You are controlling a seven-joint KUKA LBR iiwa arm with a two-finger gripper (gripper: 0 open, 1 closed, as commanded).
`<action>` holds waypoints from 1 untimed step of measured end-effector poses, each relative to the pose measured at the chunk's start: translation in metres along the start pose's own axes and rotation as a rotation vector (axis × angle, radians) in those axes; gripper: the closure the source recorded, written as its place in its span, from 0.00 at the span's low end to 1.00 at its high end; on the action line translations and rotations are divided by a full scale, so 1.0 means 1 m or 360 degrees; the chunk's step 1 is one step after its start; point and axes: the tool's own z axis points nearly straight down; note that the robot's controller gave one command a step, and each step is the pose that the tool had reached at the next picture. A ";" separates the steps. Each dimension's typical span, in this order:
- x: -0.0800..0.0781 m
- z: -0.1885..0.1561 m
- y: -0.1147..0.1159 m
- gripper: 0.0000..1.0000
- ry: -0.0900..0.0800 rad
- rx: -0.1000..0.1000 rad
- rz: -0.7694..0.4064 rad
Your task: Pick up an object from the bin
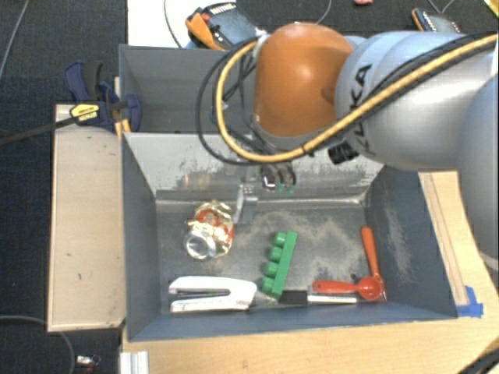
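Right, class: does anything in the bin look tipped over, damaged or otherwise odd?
The crumpled gold-and-red drinks can, left of centre in the bin, lies tipped on its side, silver end towards the front-left. The white stapler, green block and red spoon lie flat; nothing looks spilled or broken.

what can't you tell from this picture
- Gripper: camera view, mostly hidden under the arm's orange cover; open or shut unclear.
- Whether it touches the drinks can: unclear.
- Thin black-and-white stick by the green block: too small to identify.
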 end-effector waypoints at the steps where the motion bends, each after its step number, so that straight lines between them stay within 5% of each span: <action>1: -0.002 -0.005 -0.001 0.00 -0.0013 -0.0002 0.0009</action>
